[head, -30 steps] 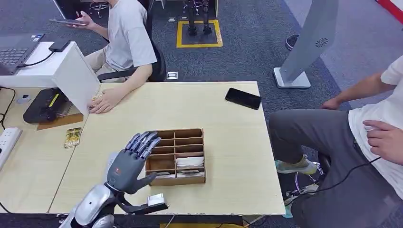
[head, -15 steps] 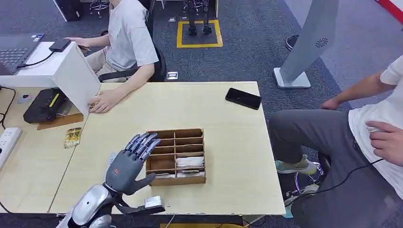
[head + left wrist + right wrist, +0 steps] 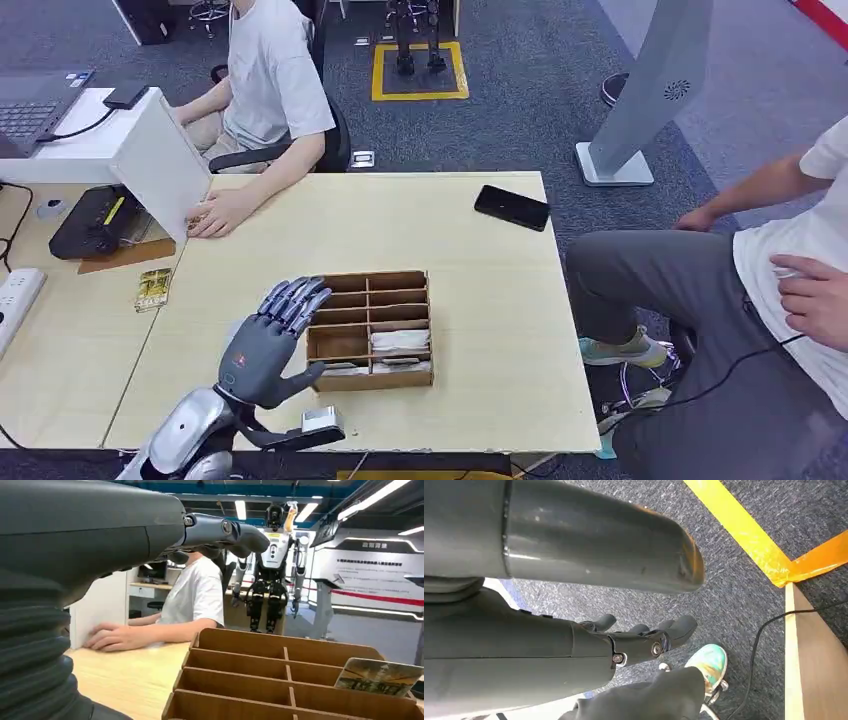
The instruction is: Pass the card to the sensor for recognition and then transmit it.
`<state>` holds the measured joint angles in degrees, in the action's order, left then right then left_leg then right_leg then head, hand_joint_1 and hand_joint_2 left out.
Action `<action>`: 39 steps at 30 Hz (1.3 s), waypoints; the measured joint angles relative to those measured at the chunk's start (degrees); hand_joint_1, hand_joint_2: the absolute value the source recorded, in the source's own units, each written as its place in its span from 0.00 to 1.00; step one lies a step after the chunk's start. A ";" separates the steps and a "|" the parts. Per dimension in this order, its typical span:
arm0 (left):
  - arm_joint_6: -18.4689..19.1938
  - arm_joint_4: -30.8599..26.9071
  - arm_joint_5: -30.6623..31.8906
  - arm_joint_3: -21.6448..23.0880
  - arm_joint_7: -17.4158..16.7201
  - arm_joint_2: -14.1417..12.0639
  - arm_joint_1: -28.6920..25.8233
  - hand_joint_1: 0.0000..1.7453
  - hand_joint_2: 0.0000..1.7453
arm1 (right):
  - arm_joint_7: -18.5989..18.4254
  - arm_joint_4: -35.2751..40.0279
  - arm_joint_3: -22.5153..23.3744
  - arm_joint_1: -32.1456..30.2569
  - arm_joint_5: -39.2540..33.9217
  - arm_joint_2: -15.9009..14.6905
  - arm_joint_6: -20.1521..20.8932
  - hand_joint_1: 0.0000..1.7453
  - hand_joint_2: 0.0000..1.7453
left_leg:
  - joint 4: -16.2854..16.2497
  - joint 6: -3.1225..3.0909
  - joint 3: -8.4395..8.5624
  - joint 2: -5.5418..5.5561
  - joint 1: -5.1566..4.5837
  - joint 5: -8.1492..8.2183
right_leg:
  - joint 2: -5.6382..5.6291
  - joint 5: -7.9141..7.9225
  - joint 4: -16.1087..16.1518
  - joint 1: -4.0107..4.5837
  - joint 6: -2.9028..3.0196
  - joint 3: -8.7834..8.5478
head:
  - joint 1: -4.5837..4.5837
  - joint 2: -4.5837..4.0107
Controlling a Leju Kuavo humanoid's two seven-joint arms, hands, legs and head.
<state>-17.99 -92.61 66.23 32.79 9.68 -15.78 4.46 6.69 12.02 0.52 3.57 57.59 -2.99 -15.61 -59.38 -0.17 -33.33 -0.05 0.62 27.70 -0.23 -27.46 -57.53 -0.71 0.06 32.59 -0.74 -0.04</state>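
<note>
A wooden divider box (image 3: pixel 368 279) stands on the light table near its front edge. Pale cards (image 3: pixel 400 340) lie in its right-hand slots. In the left wrist view a printed card (image 3: pixel 380 676) stands upright in a slot of the box (image 3: pixel 280 655). My left hand (image 3: pixel 262 348) hovers just left of the box, fingers spread and holding nothing; in its own wrist view the left hand (image 3: pixel 150 530) has dark fingers (image 3: pixel 225 530) reaching over the box. A black reader device (image 3: pixel 95 222) sits at the far left. My right hand (image 3: pixel 624 645) hangs over the carpet, holding nothing.
Another card (image 3: pixel 153 288) lies on the left table beside a white power strip (image 3: pixel 15 295). A black phone (image 3: pixel 511 207) lies at the far right of the table. One person rests a hand (image 3: pixel 215 215) by a white panel (image 3: pixel 165 165); another person (image 3: pixel 790 270) sits at the right.
My left hand has stayed in place, still spread. The person at the back has lowered the raised arm.
</note>
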 joint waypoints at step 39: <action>-1.20 -1.22 -3.34 -0.66 2.49 -0.92 -1.44 0.00 1.00 | 0.04 0.00 1.11 -0.06 1.01 0.02 0.00 0.00 0.00 | 0.00 0.00 -0.01 0.01 0.00 0.00 | 0.01 0.00 0.00 0.00 0.00 0.01 | -0.02 0.00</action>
<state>-19.19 -93.83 62.88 32.13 12.17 -16.70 3.02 6.73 12.02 1.64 3.51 58.60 -2.97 -15.61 -59.38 -0.17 -33.35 -0.05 0.62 27.70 -0.22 -27.47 -57.53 -0.71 0.06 32.60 -0.77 -0.04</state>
